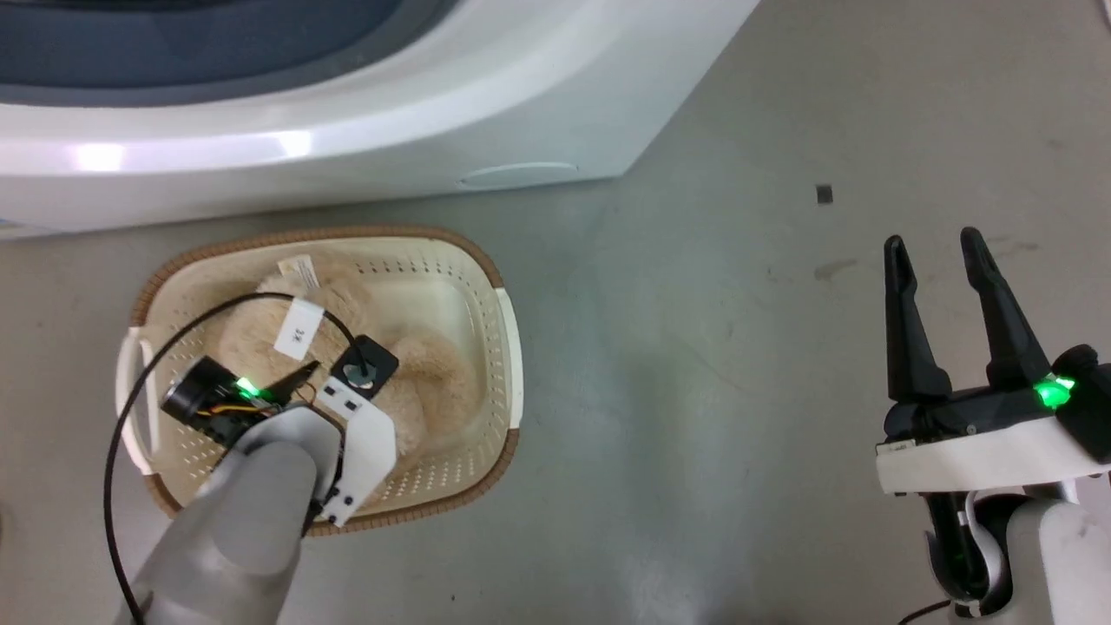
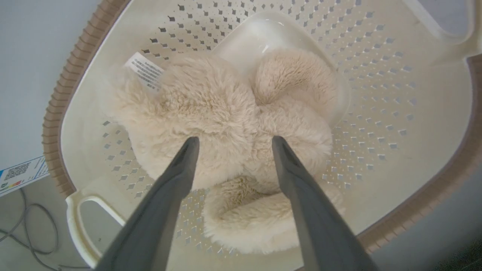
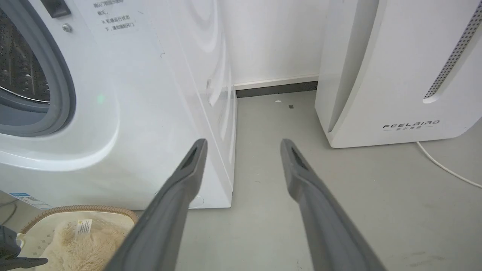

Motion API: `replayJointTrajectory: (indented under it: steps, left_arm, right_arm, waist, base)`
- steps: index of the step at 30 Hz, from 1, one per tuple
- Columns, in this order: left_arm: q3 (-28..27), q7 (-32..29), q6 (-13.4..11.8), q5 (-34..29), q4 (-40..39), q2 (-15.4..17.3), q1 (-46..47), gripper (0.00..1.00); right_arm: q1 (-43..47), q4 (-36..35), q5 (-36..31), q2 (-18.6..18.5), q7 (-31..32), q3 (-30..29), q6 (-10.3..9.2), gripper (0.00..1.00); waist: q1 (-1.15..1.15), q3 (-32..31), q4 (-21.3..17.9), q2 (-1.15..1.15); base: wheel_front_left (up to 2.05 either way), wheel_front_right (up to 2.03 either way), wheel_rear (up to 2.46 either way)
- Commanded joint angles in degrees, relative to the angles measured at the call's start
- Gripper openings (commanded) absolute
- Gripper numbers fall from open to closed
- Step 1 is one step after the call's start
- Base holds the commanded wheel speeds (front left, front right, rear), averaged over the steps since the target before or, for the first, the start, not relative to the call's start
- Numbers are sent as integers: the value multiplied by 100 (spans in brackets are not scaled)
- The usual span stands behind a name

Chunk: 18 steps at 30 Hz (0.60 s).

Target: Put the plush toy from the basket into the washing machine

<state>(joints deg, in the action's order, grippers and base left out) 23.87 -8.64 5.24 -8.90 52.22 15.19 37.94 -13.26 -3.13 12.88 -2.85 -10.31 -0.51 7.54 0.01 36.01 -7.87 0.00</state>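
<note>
The fluffy beige plush toy (image 2: 211, 113) lies curled in the cream basket (image 1: 486, 286) on the floor, its white tag (image 2: 145, 69) toward the far wall. My left gripper (image 2: 232, 141) hangs open just above the toy, fingers spread over its middle, nothing held. In the head view the left arm reaches down into the basket, and the plush toy (image 1: 434, 373) shows beside it. The washing machine (image 1: 347, 130) stands right behind the basket; its grey-ringed opening (image 3: 56, 82) shows the steel drum. My right gripper (image 1: 942, 252) is open over bare floor at the right.
A white FEELBIRD appliance (image 3: 399, 75) stands to the right of the washer with a gap of grey floor between them. A white cable (image 3: 448, 169) runs along the floor by it. A black cable (image 1: 117, 434) loops from my left arm over the basket.
</note>
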Motion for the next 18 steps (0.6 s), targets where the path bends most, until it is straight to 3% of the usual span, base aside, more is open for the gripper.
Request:
replayJointTrajectory:
  steps: [1, 18]
  left_arm:
    - [69, -42, 16, -21, 131, 51, 177, 100]
    - [622, -179, 29, 11, 1132, 258, 1104, 100]
  right_arm:
    - [-131, -44, 81, -2, -54, 4, -4, 100]
    - [-498, -164, 411, -2, -257, -17, -5, 100]
  waist:
    - [-1, 176, -61, 0]
    - [-1, 1280, -321, 0]
  base:
    - [0, 0, 0]
    - [0, 0, 0]
